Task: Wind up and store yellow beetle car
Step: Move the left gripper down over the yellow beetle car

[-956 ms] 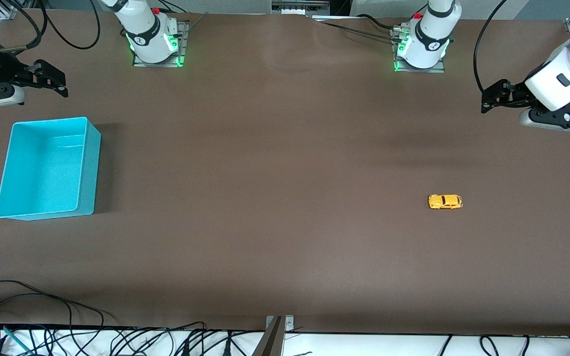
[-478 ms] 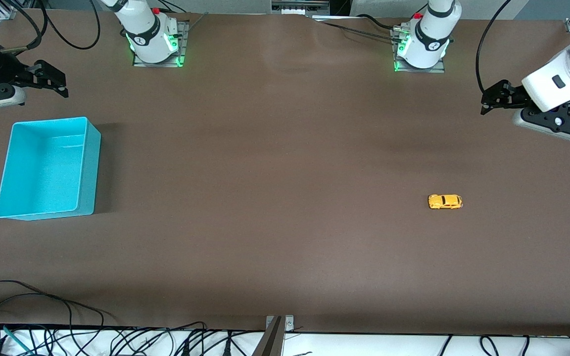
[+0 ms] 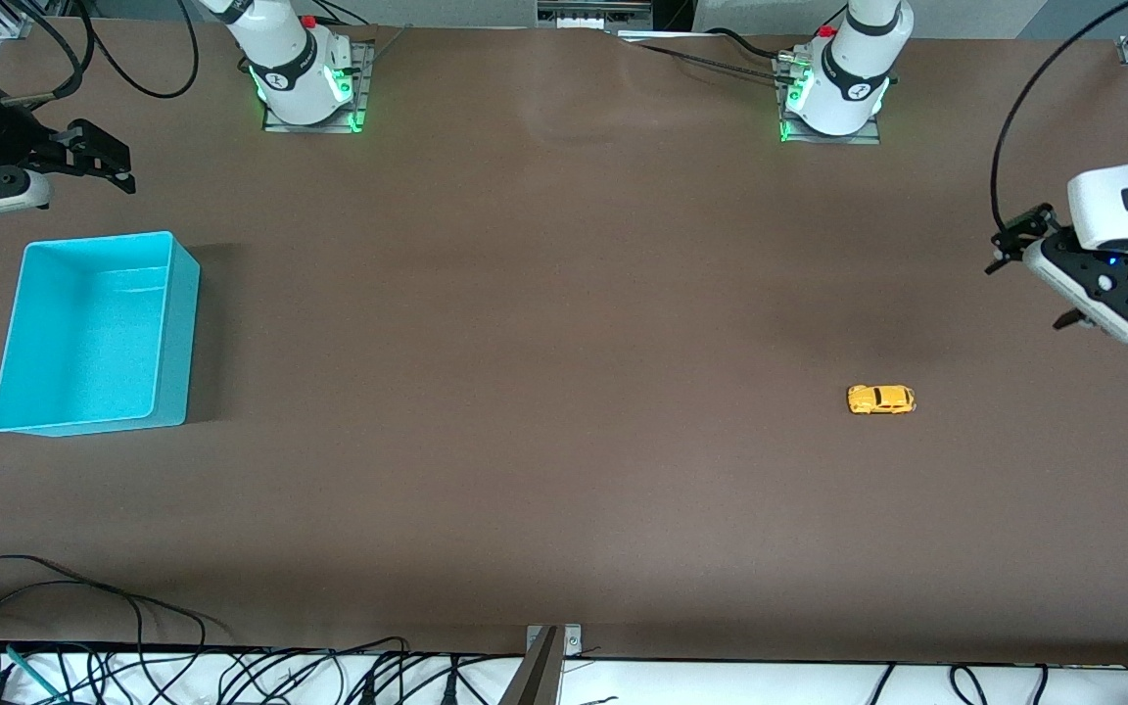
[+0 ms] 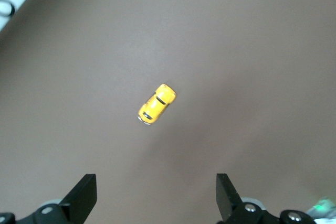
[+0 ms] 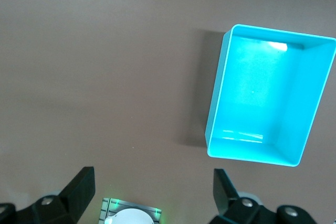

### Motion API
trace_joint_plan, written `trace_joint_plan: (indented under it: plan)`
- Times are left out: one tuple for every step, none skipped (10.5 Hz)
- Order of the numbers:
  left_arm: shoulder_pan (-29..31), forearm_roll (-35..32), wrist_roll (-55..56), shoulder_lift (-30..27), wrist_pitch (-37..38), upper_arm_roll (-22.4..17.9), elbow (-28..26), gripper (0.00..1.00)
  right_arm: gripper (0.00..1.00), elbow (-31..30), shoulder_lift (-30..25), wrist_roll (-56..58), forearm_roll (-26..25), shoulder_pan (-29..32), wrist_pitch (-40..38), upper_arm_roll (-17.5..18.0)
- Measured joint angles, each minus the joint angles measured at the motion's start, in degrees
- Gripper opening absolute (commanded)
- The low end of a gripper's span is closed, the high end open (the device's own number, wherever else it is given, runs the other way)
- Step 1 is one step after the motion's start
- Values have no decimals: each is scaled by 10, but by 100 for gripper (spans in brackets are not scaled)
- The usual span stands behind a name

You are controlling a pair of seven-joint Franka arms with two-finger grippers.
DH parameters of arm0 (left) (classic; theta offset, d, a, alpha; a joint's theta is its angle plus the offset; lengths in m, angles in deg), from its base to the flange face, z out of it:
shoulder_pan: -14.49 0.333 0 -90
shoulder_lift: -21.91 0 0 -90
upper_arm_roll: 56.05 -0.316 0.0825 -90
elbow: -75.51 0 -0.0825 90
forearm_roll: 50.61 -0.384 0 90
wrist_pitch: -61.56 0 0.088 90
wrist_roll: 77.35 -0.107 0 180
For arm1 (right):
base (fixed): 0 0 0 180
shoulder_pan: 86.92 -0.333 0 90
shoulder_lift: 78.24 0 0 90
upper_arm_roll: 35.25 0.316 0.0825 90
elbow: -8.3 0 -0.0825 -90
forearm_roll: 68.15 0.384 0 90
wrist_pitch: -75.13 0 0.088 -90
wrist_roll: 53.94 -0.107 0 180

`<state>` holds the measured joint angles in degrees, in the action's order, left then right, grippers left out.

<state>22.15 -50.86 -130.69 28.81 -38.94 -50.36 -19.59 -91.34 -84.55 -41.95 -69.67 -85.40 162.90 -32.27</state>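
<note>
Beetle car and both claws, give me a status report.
Left claw open, empty, up over the table at its own end. Right claw open, waiting above the bin. Car untouched on the table. Nothing around it.

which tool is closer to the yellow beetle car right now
Left. The left tool hangs open over the table at the left arm's end, not far from the yellow beetle car. The right tool waits open near the turquoise bin.

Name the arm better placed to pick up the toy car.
Left. Its open end effector hangs near the toy car, which shows in its wrist view; the right end effector waits by the bin.
</note>
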Motion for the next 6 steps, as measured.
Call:
trace_joint_plan:
  plan:
    - [3, 0, -42, 18, -13, 0, -2, 100, 100, 0, 0, 0, 0, 0, 0, 0]
    - [4, 0, -75, 34, -35, 0, -9, 100, 100, 0, 0, 0, 0, 0, 0, 0]
    - [4, 0, -103, 44, -71, 0, -25, 100, 100, 0, 1, 0, 0, 0, 0, 0]
    - [5, 0, -122, 51, -105, 0, -48, 100, 100, 0, 2, 0, 0, 0, 0, 0]
    - [5, 0, -135, 56, -127, 0, -73, 100, 100, 0, 2, 0, 0, 0, 0, 0]
    - [5, -4, -151, 65, -145, 1, -97, 100, 100, 0, 3, 0, 0, 0, 0, 0]
